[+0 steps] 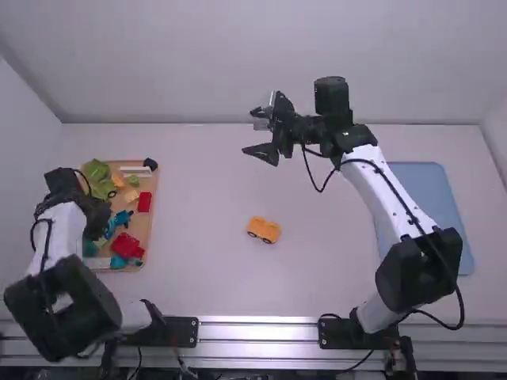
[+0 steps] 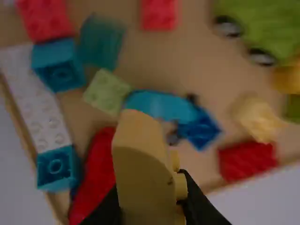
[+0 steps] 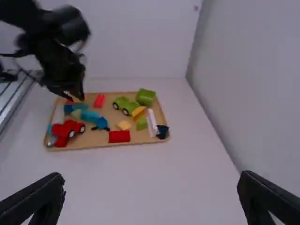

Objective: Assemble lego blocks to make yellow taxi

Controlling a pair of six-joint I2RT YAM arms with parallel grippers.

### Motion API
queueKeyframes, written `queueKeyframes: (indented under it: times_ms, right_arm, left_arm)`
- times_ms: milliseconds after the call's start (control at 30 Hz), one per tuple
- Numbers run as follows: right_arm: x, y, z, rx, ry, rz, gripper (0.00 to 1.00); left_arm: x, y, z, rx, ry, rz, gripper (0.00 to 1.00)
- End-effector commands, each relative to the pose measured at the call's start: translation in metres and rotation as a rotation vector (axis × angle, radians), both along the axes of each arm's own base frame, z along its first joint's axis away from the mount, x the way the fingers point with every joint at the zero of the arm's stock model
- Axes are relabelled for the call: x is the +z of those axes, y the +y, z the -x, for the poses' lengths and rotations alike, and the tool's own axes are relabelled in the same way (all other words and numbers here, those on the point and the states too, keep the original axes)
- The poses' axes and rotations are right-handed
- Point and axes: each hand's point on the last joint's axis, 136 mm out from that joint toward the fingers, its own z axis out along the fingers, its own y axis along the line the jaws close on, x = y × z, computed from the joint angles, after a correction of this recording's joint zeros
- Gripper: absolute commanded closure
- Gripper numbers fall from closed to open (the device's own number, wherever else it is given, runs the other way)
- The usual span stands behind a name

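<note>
On the middle of the table stands an orange-yellow wheeled piece (image 1: 263, 229). My left gripper (image 1: 97, 226) is over the left side of the parts tray. In the left wrist view a yellow block (image 2: 140, 164) is held by my left gripper (image 2: 157, 206), whose fingers are shut on it above the other parts. My right gripper (image 1: 258, 134) is high up the picture, past the wheeled piece and away from it. Seen from its own wrist, the right gripper (image 3: 152, 197) stands wide open with nothing between its fingers.
The wooden tray (image 1: 142, 226) at the left holds several loose parts, among them a red vehicle (image 3: 68, 129), a green vehicle (image 3: 125, 106), a red block (image 3: 119, 136) and blue pieces (image 2: 161, 105). A blue mat (image 1: 432, 206) lies at the right, partly behind the right arm.
</note>
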Motion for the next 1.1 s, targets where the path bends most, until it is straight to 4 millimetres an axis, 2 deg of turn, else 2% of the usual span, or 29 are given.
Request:
queueKeyframes:
  times_ms: [0,33,67,133,167,233,300,433,467,567,733,833,1000,1067]
  right_arm:
    - [-0.013,-0.002,-0.017,-0.114,0.187,-0.018,0.01]
    - [-0.013,0.0,-0.019,-0.114,0.21,-0.032,0.01]
    - [-0.015,0.004,-0.024,-0.121,0.248,-0.052,0.01]
    - [-0.02,0.009,-0.029,-0.129,0.297,-0.07,0.01]
    - [-0.026,0.013,-0.032,-0.128,0.338,-0.081,0.01]
    - [-0.035,0.02,-0.03,-0.058,0.399,-0.109,0.01]
    - [-0.037,0.027,-0.024,0.006,0.424,-0.129,0.01]
    - [-0.049,0.035,-0.026,0.043,0.575,-0.161,0.01]
    - [-0.052,0.035,-0.026,0.037,0.597,-0.161,0.01]
    - [-0.064,0.036,-0.029,0.019,0.684,-0.153,0.01]
    - [-0.085,0.035,-0.029,-0.006,0.725,-0.13,0.0]
    - [-0.096,0.039,-0.027,-0.025,0.727,-0.118,0.0]
    - [-0.122,0.046,-0.032,-0.141,0.743,-0.073,0.06]
    - [-0.124,0.049,-0.029,-0.134,0.741,-0.068,0.08]
  left_arm:
    - [0.048,-0.025,-0.024,-0.27,-0.144,-0.105,0.95]
    - [0.062,-0.037,-0.033,-0.364,-0.195,-0.142,0.94]
    - [0.084,-0.059,-0.045,-0.521,-0.277,-0.202,0.93]
    - [0.099,-0.08,-0.053,-0.644,-0.333,-0.249,0.93]
    - [0.11,-0.101,-0.06,-0.753,-0.374,-0.297,0.92]
    - [0.12,-0.138,-0.072,-0.942,-0.418,-0.377,0.92]
    - [0.122,-0.158,-0.078,-1.031,-0.438,-0.411,0.92]
    - [0.118,-0.224,-0.093,-1.333,-0.507,-0.528,0.92]
    - [0.117,-0.229,-0.094,-1.352,-0.513,-0.536,0.9]
    - [0.112,-0.264,-0.104,-1.48,-0.573,-0.597,0.85]
    - [0.101,-0.293,-0.117,-1.547,-0.635,-0.623,0.82]
    - [0.096,-0.303,-0.123,-1.566,-0.655,-0.621,0.86]
    - [0.093,-0.333,-0.131,-1.618,-0.732,-0.61,0.9]
    - [0.092,-0.339,-0.132,-1.628,-0.741,-0.613,0.9]
